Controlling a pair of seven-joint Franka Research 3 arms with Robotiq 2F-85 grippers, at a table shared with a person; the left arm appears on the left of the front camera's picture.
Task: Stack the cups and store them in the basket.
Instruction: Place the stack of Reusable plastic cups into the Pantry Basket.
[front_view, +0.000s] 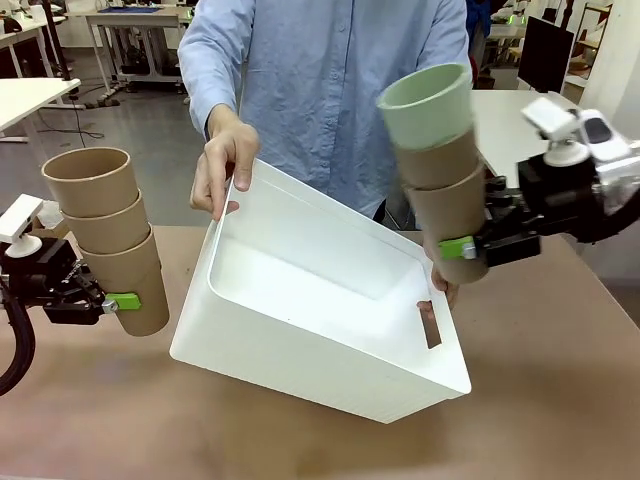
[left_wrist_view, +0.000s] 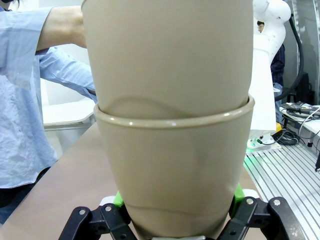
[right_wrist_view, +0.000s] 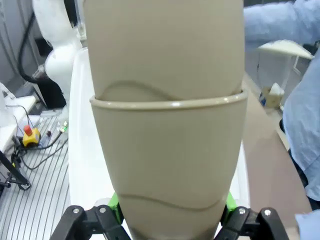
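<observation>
At the table's left edge my left gripper (front_view: 128, 298) is shut on the bottom cup of a stack of three tan cups (front_view: 105, 230), which leans slightly left. My right gripper (front_view: 458, 250) is shut on the lowest tan cup of a second stack (front_view: 445, 190), topped by a mint green cup (front_view: 430, 105). Between the two stacks a person holds the white basket (front_view: 290, 350), its opening tilted toward me. One hand (front_view: 225, 165) grips its far left rim; the other hand (front_view: 443, 285) is mostly hidden behind the right stack. Both wrist views look up along the tan cups (left_wrist_view: 170, 150) (right_wrist_view: 167, 150) held between the green pads.
The basket's near edge is held above the brown table (front_view: 300, 440), which shows bare in front of it and at both sides. The person in a blue shirt (front_view: 330, 90) stands close behind the basket. A white table (front_view: 510, 120) lies beyond my right stack.
</observation>
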